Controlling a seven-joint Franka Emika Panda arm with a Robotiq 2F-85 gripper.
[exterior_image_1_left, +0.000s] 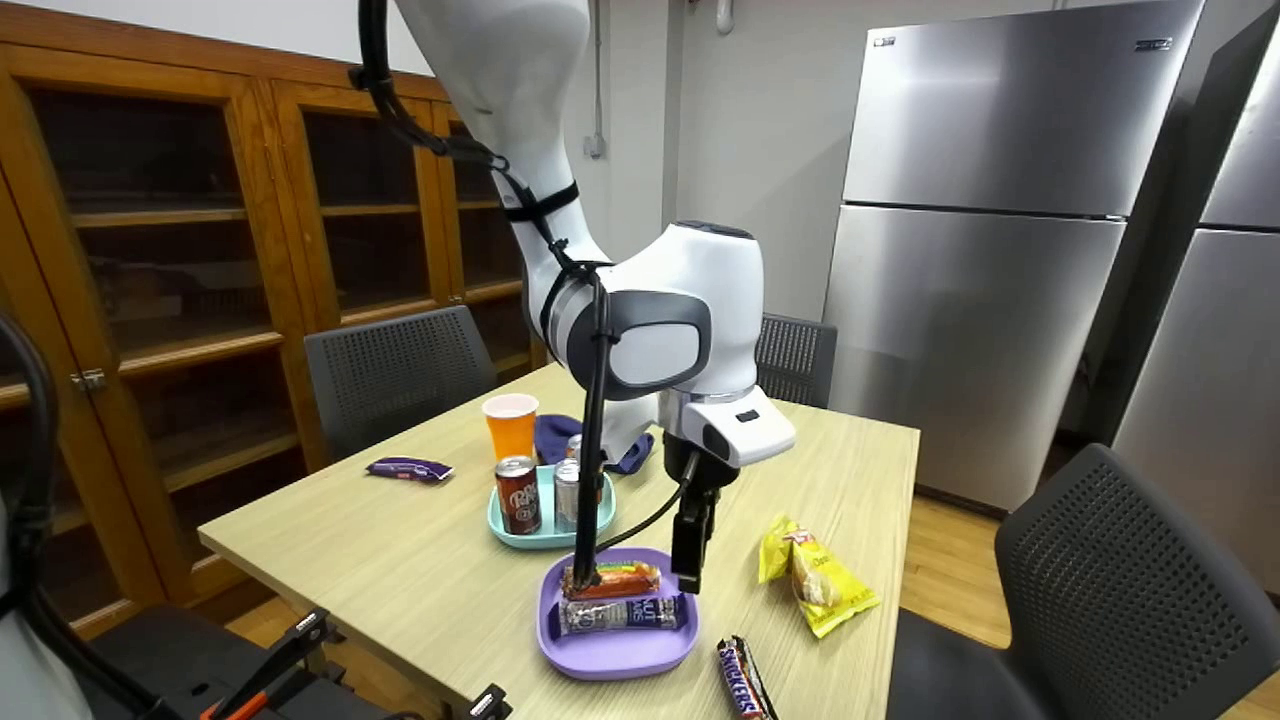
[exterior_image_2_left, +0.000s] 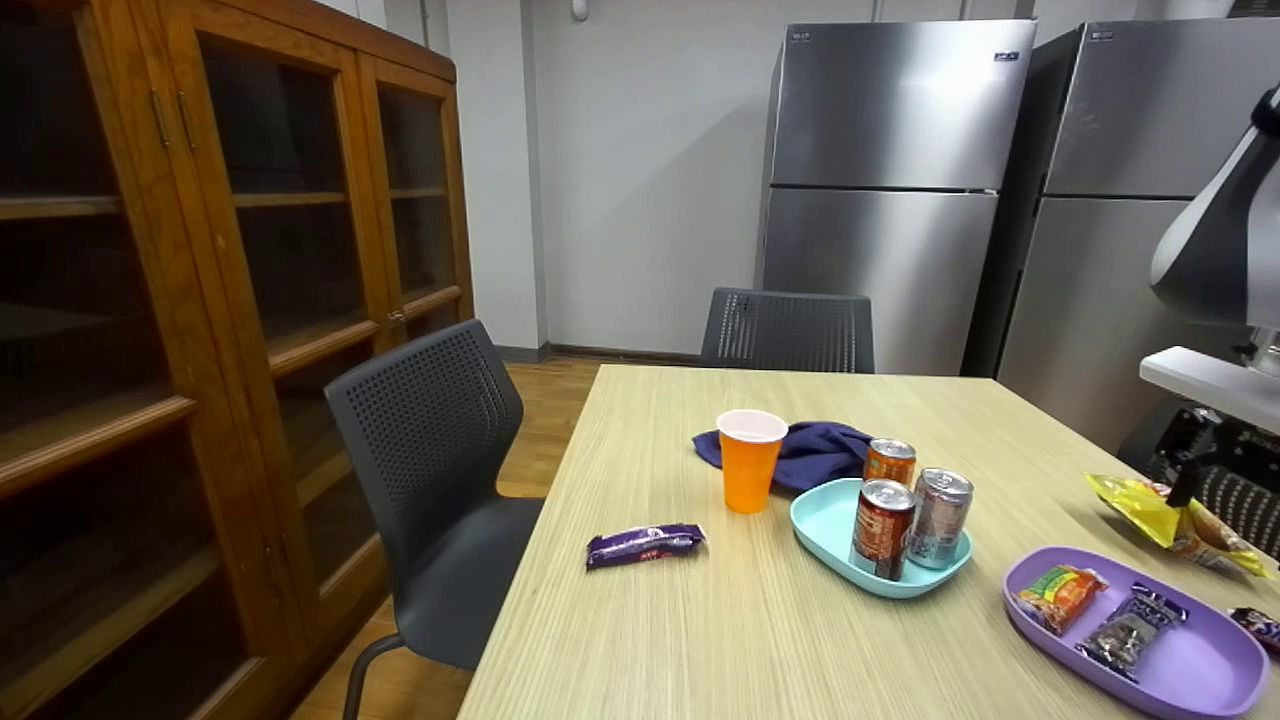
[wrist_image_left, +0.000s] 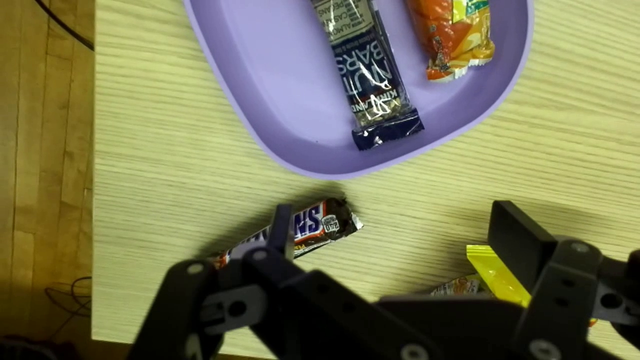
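Both jaws of the gripper (wrist_image_left: 394, 220) stand spread wide above the wooden table (exterior_image_1_left: 400, 540), near the rim of the purple tray (wrist_image_left: 280, 75). Seen from the wrist, one jaw partly hides a Snickers bar (wrist_image_left: 312, 225), which lies on the table just beside that tray, while the other jaw overlaps a yellow snack bag (exterior_image_1_left: 815, 580) a little farther off. Inside the tray, a Kirkland nut bar (wrist_image_left: 367, 75) and an orange-wrapped snack (wrist_image_left: 455, 35) lie side by side. Next along sits a turquoise tray (exterior_image_2_left: 830, 525) with a Dr Pepper can (exterior_image_1_left: 520, 498) and a silver can (exterior_image_2_left: 940, 515) standing upright in it; an orange can (exterior_image_2_left: 890, 460) shows close behind them in an exterior view, its base hidden from me. Close by I see an orange cup (exterior_image_2_left: 750, 470), upright, near a crumpled navy cloth (exterior_image_2_left: 820, 450), and a purple-wrapped bar (exterior_image_2_left: 645, 545) lying by itself on the table. Dark mesh-backed chairs (exterior_image_2_left: 440, 430) stand around it, with steel refrigerators (exterior_image_2_left: 880, 130) and a glass-fronted wooden cabinet (exterior_image_2_left: 250, 350) past them
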